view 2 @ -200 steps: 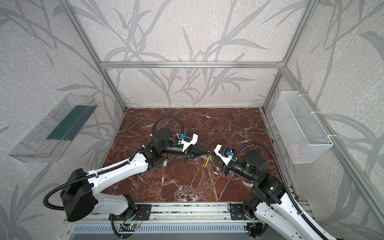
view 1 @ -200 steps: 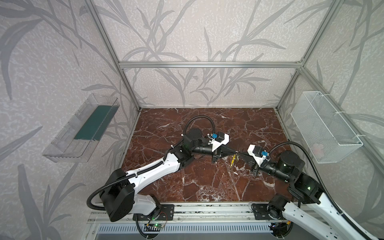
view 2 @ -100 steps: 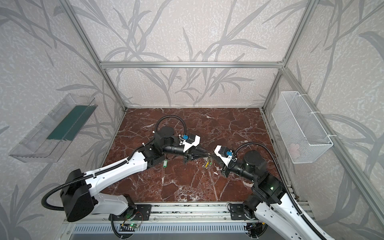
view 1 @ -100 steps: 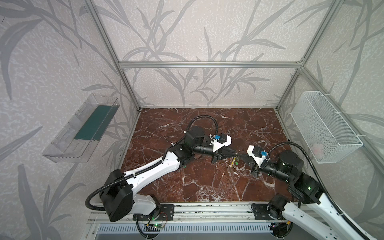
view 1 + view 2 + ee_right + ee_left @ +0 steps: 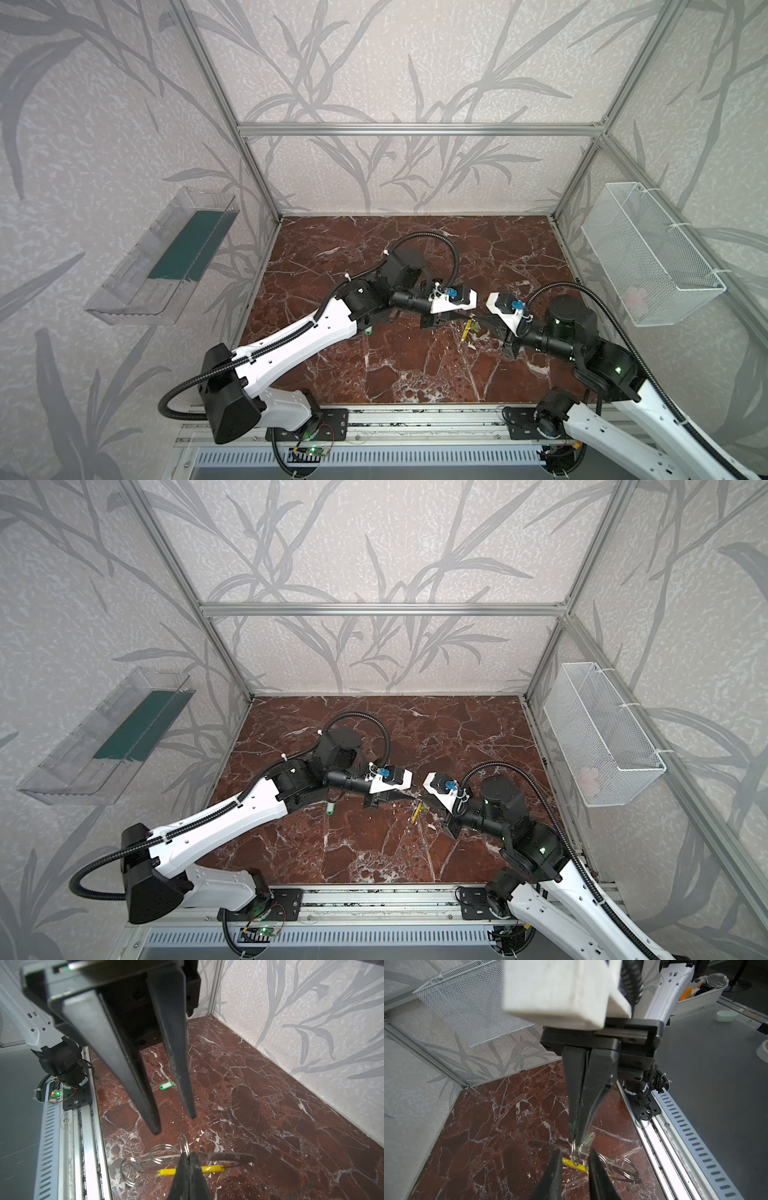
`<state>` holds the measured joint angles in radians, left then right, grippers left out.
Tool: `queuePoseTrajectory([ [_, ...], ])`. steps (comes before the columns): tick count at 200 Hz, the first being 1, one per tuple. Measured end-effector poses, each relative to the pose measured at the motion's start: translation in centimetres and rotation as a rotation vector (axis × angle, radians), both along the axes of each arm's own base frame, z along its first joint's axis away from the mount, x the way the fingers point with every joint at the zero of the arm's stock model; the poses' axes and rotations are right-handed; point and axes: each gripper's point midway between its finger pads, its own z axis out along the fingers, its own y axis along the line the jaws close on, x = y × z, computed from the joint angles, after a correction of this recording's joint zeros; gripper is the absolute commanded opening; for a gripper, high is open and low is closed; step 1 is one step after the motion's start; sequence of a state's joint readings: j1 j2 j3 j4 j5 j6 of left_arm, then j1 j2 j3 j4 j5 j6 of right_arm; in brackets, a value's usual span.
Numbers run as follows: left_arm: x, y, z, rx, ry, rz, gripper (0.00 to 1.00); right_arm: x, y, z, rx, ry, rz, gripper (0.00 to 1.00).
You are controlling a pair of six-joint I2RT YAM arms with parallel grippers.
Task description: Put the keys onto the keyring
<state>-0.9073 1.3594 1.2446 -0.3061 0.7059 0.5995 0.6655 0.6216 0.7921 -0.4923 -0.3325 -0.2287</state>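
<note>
My right gripper (image 5: 188, 1154) is shut on the keyring (image 5: 228, 1157), a flat grey band with a yellow sleeve (image 5: 214, 1168), held just above the marble floor. A small split ring (image 5: 184, 1144) pokes out between its fingertips. In the left wrist view a green-tagged key (image 5: 588, 1138) hangs beside the right gripper (image 5: 576, 1142). My left gripper (image 5: 574, 1152) is open, its fingers either side of the sleeve (image 5: 571, 1164) and gripping nothing. A second green-tagged key (image 5: 166, 1086) lies on the floor under the left arm (image 5: 368, 332). In both top views the grippers meet tip to tip (image 5: 469, 321) (image 5: 417, 800).
Two more wire rings (image 5: 161, 1154) (image 5: 133, 1172) hang on the keyring's far end. A white mesh basket (image 5: 648, 253) hangs on the right wall and a clear tray (image 5: 166, 257) on the left wall. An aluminium rail (image 5: 415, 415) runs along the floor's front edge.
My left gripper has opened and moved right, up to the right gripper and the keyring. The right gripper has closed the last bit and stayed in place.
</note>
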Motion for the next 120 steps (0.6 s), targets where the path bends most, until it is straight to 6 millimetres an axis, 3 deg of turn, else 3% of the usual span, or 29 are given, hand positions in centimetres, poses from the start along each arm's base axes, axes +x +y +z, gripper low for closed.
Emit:
queuePoseTrajectory([
  [120,0.2,-0.5,-2.3,0.087,-0.036,0.037,0.21,-0.5,0.4,-0.3,0.011,0.038,0.024,0.00],
])
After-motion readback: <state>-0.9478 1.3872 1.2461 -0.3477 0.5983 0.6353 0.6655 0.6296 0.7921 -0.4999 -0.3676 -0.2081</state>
